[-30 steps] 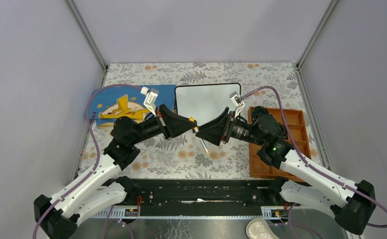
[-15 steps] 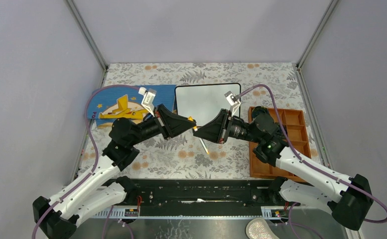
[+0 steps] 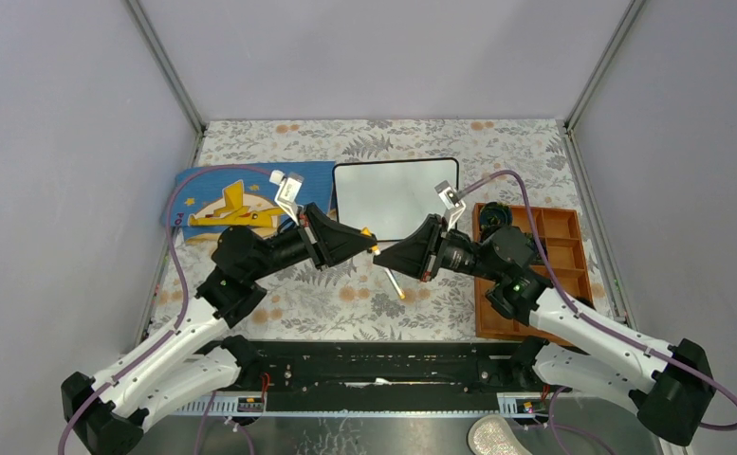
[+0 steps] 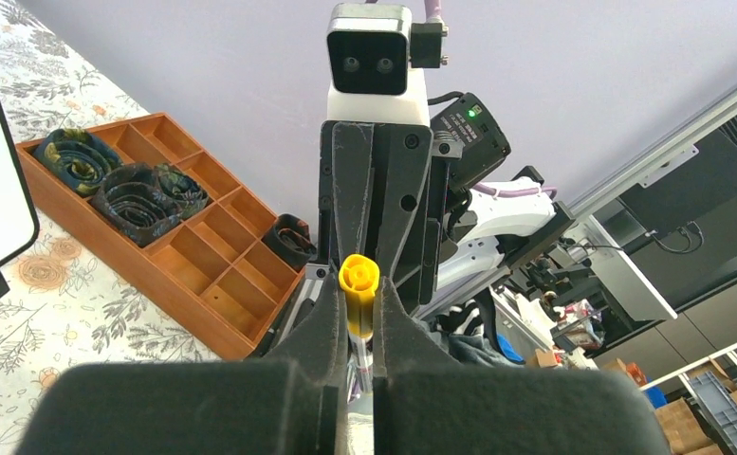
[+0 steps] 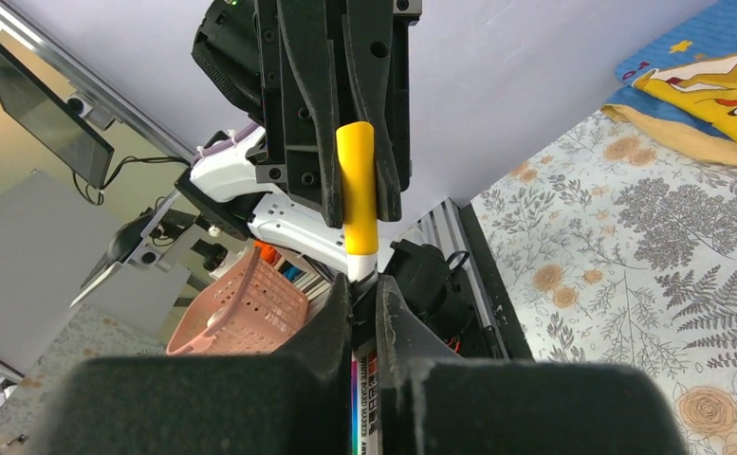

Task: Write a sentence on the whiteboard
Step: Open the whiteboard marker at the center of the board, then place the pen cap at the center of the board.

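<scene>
Two-arm marker grip, mid-table, just near of the whiteboard (image 3: 393,194).
Your left gripper (image 3: 368,233) is clenched on the yellow cap (image 4: 359,275). Your right gripper (image 3: 383,254) faces it tip to tip and is clamped on the white barrel of the marker (image 3: 396,283), whose tail slants toward the near edge. Cap looks seated on the barrel, tho the wrist cams don't show the joint well. Whiteboard lies at far centre, btw the blue mat (image 3: 193,185) on its left & the brown tray (image 3: 563,232) on its right.
</scene>
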Motion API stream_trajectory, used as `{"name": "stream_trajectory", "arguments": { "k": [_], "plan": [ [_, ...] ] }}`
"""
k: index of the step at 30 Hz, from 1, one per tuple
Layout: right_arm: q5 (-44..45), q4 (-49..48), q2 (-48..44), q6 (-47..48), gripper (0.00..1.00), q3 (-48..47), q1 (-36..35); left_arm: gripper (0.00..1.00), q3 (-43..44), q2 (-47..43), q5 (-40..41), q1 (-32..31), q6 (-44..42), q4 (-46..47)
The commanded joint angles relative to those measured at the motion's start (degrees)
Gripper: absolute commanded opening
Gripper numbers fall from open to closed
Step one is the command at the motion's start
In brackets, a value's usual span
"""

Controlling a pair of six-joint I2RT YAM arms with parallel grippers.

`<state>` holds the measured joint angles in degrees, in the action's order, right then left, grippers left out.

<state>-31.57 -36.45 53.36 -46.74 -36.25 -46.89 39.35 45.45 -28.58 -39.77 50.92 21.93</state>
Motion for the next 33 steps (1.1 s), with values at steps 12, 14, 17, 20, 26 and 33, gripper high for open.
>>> {"name": "stream_trajectory", "arguments": {
  "k": [12,14,17,20,26,33],
  "plan": [
    [1.9,3.7,-4.0,0.7,0.00,5.2,-0.1,0.00,1.6,-3.2,8.1,1.1,-0.4,5.6],
    [2.1,3.7,-4.2,0.7,0.00,5.5,-0.1,0.00,1.5,-3.5,8.6,1.1,-0.3,5.4],
    [2.2,3.8,-4.4,0.8,0.00,5.7,-0.1,0.00,1.3,-3.8,9.2,1.0,-0.4,5.3],
    [2.3,4.1,-4.5,1.0,0.00,5.8,-0.1,0.00,1.3,-3.9,9.5,1.0,-0.2,5.1],
    [2.6,4.9,-4.7,1.4,0.00,5.9,-0.1,0.00,1.4,-4.4,10.6,1.1,-0.8,4.3],
    [12.4,19.3,-9.2,9.6,0.00,2.0,-0.1,0.00,2.3,-6.6,22.1,1.2,-7.5,-12.0]
  ]
}}
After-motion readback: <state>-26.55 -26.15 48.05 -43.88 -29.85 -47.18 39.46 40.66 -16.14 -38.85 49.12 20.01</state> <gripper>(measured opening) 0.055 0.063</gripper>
